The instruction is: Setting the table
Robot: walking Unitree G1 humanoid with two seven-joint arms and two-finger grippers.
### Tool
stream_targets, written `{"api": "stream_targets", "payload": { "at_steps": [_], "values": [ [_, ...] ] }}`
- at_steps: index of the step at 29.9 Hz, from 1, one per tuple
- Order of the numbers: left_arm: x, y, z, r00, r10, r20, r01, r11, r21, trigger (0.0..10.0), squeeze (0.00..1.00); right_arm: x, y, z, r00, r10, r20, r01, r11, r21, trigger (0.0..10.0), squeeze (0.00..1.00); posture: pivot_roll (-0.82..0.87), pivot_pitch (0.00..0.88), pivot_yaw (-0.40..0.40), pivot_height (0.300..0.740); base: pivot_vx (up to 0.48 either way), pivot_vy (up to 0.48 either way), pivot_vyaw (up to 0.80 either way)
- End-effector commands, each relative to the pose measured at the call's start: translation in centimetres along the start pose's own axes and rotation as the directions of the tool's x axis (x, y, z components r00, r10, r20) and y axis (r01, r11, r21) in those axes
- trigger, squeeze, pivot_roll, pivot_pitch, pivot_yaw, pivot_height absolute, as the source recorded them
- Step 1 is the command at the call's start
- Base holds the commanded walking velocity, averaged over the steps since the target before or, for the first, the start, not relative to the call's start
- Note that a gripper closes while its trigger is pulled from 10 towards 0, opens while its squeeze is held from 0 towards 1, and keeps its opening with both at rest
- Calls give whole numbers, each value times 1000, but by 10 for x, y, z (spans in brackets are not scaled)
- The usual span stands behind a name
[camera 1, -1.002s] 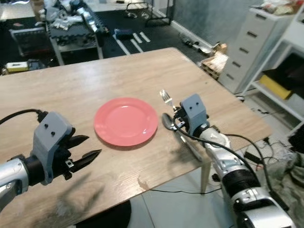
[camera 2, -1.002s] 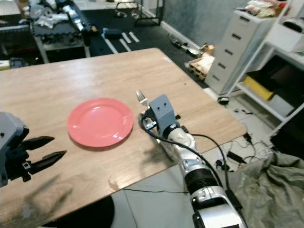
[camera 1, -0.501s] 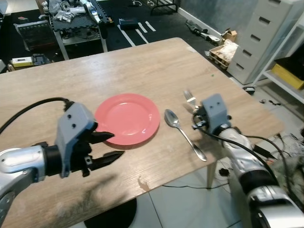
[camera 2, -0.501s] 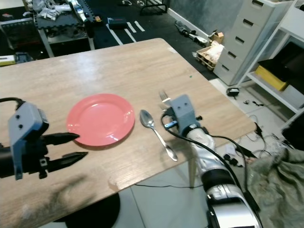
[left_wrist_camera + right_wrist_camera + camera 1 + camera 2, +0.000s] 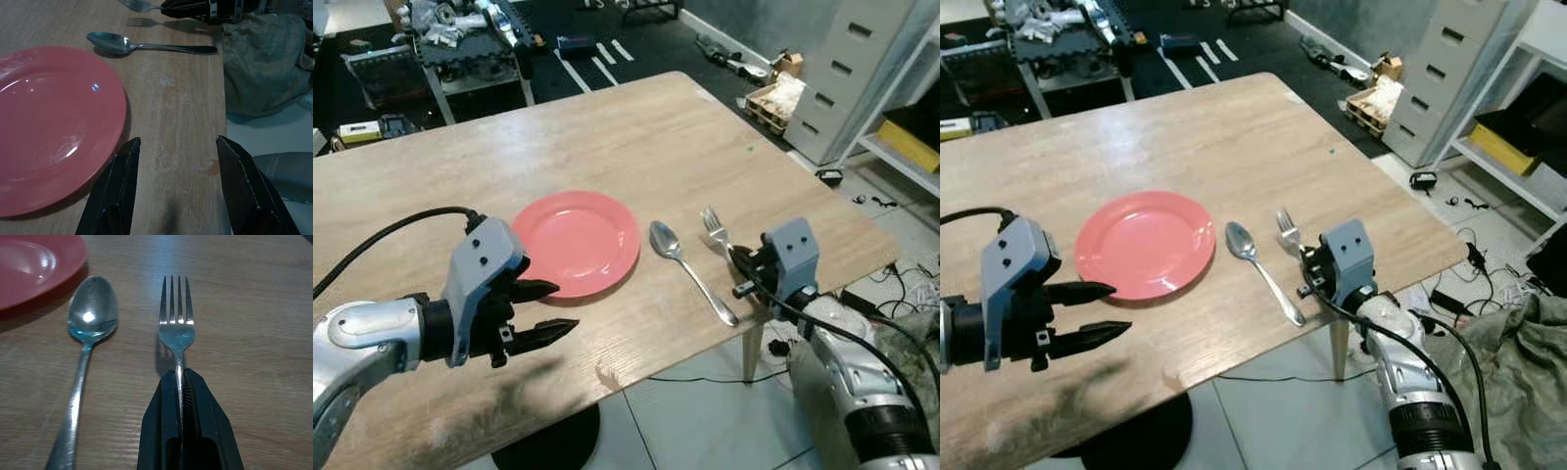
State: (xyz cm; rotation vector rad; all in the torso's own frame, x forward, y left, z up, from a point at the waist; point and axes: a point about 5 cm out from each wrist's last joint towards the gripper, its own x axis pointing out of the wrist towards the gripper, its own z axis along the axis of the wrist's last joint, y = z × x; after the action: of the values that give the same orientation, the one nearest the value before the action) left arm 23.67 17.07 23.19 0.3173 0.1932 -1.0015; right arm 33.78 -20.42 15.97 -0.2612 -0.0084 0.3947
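A red plate (image 5: 578,241) lies near the middle of the wooden table (image 5: 607,137). Just to its right a silver spoon (image 5: 690,270) rests on the wood, bowl toward the far side. My right gripper (image 5: 741,271) is shut on the handle of a silver fork (image 5: 715,228), holding it low over the table to the right of the spoon, tines pointing away; the fork (image 5: 177,328) shows beside the spoon (image 5: 88,338). My left gripper (image 5: 548,311) hovers open above the table at the plate's near left edge, nothing between its fingers (image 5: 117,191).
The table's right and near edges drop to a tiled floor with cables. A grey drawer cabinet (image 5: 862,69) and a shelf stand at the right. A cluttered rack (image 5: 470,49) stands beyond the far edge. A heap of cloth (image 5: 1518,372) lies on the floor.
The right gripper has drawn back toward the table's near right edge with the fork, leaving the spoon uncovered on the table. The left gripper has moved rightward to the plate's edge.
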Motion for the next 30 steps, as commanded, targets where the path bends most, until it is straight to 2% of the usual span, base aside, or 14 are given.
{"api": "stream_targets", "payload": {
  "at_steps": [1,11,17,30],
  "values": [
    [1,-1,-2,1000,-11,-10,11,1000,1,10000,0,0,7,-1,1000,27,-6,-27,1000,14,10000,0,143,109,133,740,0,0,0],
    [3,-3,-4,1000,-5,-10,5,1000,4,10000,0,11,29,9,998,55,10,-56,994,98,10000,0,154,107,119,740,0,0,0],
    [2,-4,-5,1000,6,-7,-6,1000,2,10000,0,11,30,0,998,57,-24,-54,995,80,10000,0,161,111,112,740,0,0,0],
    [2,-5,-4,1000,12,2,-12,1000,-4,10000,0,15,28,2,999,44,-16,-43,998,54,10000,0,168,114,114,740,0,0,0]
  ]
}}
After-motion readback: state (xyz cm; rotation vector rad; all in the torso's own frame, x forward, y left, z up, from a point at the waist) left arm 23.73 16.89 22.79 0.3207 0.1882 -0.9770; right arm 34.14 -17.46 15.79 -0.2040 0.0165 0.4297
